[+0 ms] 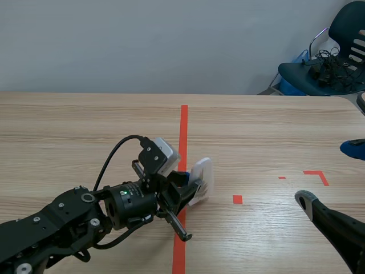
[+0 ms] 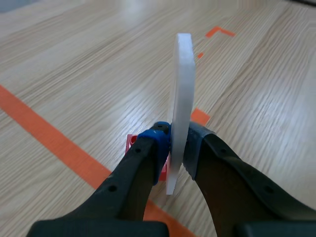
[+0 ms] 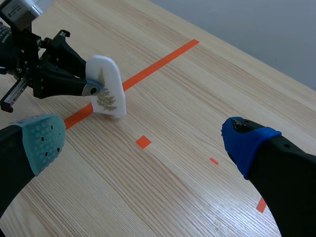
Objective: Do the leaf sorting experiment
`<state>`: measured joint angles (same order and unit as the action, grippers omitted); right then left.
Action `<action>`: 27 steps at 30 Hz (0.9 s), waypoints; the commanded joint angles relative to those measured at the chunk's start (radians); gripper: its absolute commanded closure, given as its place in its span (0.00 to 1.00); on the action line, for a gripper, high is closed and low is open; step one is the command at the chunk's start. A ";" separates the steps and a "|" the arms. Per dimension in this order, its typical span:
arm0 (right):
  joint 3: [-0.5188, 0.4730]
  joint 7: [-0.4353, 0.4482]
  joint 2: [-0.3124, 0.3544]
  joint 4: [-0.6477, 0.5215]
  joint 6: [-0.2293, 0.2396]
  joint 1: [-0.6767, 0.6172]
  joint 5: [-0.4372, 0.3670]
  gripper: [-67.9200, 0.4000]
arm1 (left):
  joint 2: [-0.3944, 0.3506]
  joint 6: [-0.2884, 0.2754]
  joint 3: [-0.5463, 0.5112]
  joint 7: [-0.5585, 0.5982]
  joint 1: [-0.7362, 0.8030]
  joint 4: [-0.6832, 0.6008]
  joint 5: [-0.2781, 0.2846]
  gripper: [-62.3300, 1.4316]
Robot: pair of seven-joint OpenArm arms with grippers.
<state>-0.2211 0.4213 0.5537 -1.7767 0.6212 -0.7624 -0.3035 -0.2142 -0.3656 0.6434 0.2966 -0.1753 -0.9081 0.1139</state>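
A white rounded card (image 1: 202, 180) with a green fern leaf printed on its face (image 3: 105, 94) stands on edge over the orange tape line. My left gripper (image 1: 191, 185) is shut on it, one pad on each flat side (image 2: 176, 148), near the card's lower end. The card's thin edge (image 2: 182, 89) faces the left wrist camera. A small red piece (image 2: 131, 141) shows just behind the left finger. My right gripper (image 3: 143, 143) is open, well above bare table at the right, well apart from the card.
The wooden table (image 1: 85, 131) carries a long orange tape line (image 1: 183, 128), a small orange square (image 1: 237, 199) and a corner mark (image 1: 319, 175). Beyond the table's far right corner stands a dark chair (image 1: 328, 63) with cables on it.
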 commanded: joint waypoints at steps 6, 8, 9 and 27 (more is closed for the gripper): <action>-0.011 0.019 0.000 -0.007 -0.004 0.009 -0.018 0.00 | -0.095 -0.013 -0.130 -0.077 0.112 -0.296 0.071 0.91; -0.011 0.020 0.000 -0.007 -0.004 0.009 -0.018 0.00 | -0.123 0.010 -0.208 -0.077 0.156 -0.346 0.111 0.91; -0.011 0.023 0.000 -0.007 -0.004 0.009 -0.018 0.00 | -0.134 0.034 -0.254 -0.079 0.178 -0.356 0.134 0.91; -0.011 0.027 0.000 -0.007 -0.004 0.012 -0.022 0.00 | -0.305 0.146 -0.634 -0.054 0.169 0.042 0.422 0.91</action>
<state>-0.2211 0.4240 0.5541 -1.7767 0.6212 -0.7624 -0.3061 -0.5186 -0.2131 0.0097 0.2211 0.0231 -0.8394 0.5285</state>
